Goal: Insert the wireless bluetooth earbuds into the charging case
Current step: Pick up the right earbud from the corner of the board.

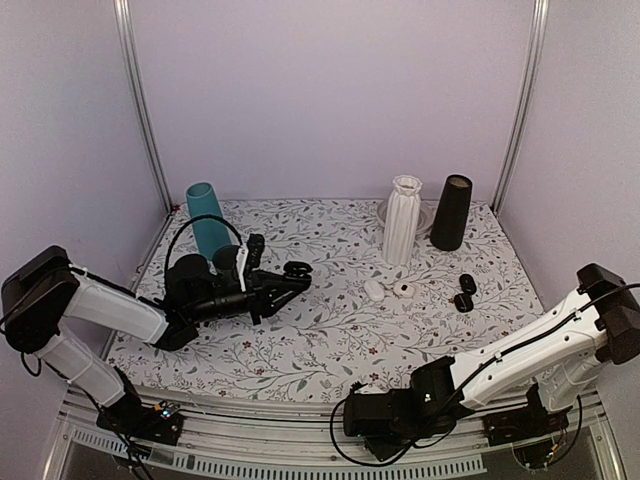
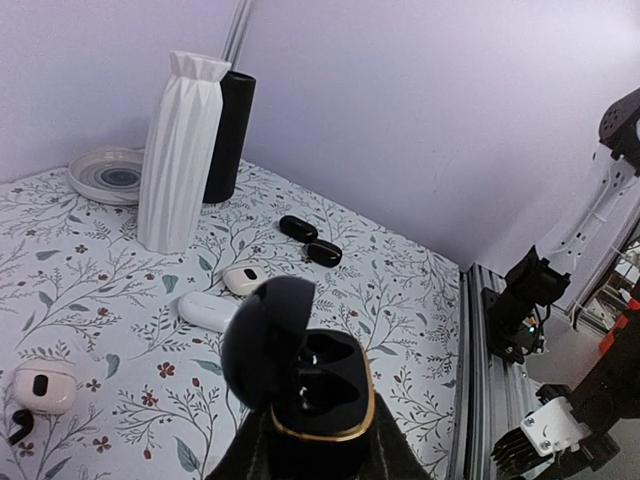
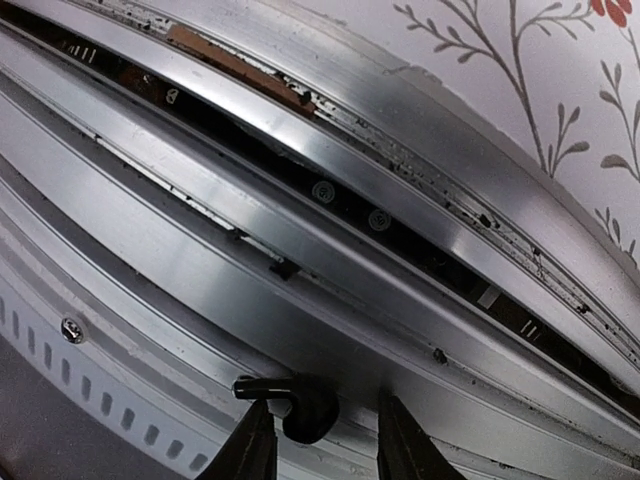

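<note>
My left gripper [image 1: 283,282] is shut on the charging case [image 1: 297,270], a glossy black case with a gold rim [image 2: 320,385]. It holds the case above the flowered table with the lid swung open; both wells look dark. My right gripper [image 3: 322,420] is down at the aluminium rail [image 3: 400,300] on the table's near edge [image 1: 365,415]. A black stemmed earbud [image 3: 305,405] lies on the rail between its fingers, against the left one, with a gap to the right one. Two small black rounded pieces [image 1: 465,292] lie at the table's right. A black hooked speck [image 2: 20,425] shows at the left wrist view's lower left.
A white ribbed vase [image 1: 402,218] and a black cone-shaped cup [image 1: 451,212] stand at the back right, a grey plate [image 2: 110,172] behind them. A teal cup [image 1: 206,222] stands at the back left. White pebble-shaped cases [image 1: 374,290] [image 1: 403,288] lie mid-table.
</note>
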{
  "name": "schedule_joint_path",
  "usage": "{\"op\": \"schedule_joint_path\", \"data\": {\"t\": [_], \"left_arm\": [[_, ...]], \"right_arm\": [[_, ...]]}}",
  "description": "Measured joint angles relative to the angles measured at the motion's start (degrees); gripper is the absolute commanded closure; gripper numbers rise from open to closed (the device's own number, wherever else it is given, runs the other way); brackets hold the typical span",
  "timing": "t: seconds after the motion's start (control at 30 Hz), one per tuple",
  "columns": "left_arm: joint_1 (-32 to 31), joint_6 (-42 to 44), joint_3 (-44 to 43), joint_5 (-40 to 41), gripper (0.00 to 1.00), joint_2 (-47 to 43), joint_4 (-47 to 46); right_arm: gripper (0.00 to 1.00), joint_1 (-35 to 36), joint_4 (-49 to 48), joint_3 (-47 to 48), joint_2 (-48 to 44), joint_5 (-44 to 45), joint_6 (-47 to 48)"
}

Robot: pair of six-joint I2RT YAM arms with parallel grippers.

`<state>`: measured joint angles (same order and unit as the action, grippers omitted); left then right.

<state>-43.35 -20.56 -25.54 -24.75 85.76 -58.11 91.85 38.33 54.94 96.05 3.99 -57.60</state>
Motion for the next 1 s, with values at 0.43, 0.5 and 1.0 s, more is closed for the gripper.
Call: {"op": "schedule_joint_path", "data": {"t": [0.43,0.5,1.0], "left_arm": [[0.35,0.59,-0.92,-0.02,1.00,-0.04,1.95],[0.42,0.63,-0.94,-0.02,1.00,-0.04,2.23],[0.63,1.51,-1.31,-4.74,1.00,0.42,2.73]], "right_arm": [[0.86,1.25,3.28,4.70,4.46,2.97,1.75],[0.90,1.36,3.41,4.74,4.46,3.15,1.77],[0.93,-1.01,8.48,4.92,-0.42,10.82,1.33]]}}
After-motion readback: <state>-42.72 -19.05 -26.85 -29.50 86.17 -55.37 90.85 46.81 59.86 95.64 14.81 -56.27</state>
